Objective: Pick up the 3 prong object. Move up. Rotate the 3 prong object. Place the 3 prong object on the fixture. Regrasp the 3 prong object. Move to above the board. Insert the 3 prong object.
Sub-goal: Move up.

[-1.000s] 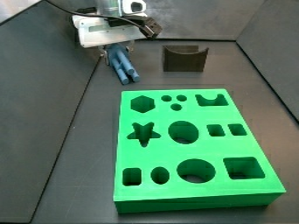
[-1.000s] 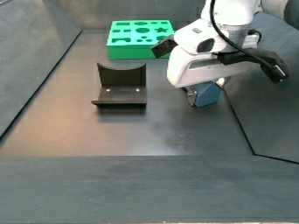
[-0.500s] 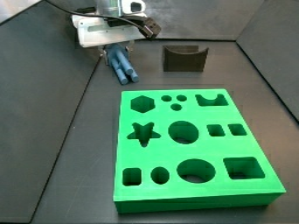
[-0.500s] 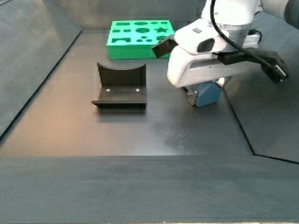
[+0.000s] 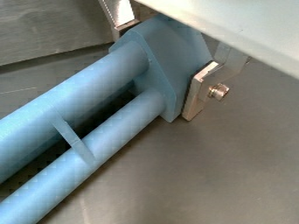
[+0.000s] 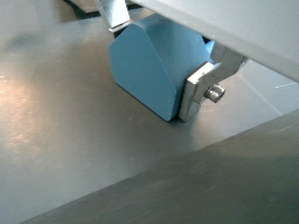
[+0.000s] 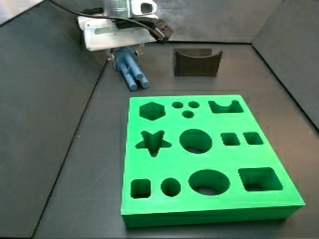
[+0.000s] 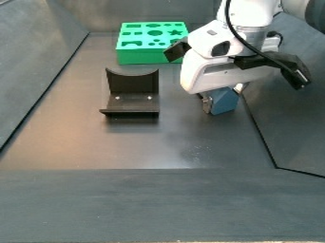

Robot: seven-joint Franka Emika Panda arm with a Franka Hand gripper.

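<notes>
The 3 prong object (image 7: 129,71) is a long blue-grey piece lying on the dark floor; it shows in both side views (image 8: 225,100) and in both wrist views (image 5: 105,114) (image 6: 158,61). My gripper (image 7: 122,54) is down at its end, and the silver fingers (image 5: 205,87) (image 6: 208,86) press against both sides of its flat end. The gripper looks shut on the piece. The fixture (image 7: 196,62) (image 8: 131,92) stands apart, away from the gripper. The green board (image 7: 206,154) (image 8: 154,38) with cut-out holes lies on the floor.
Dark walls enclose the floor on several sides in both side views. A floor seam (image 8: 260,133) runs beside the gripper.
</notes>
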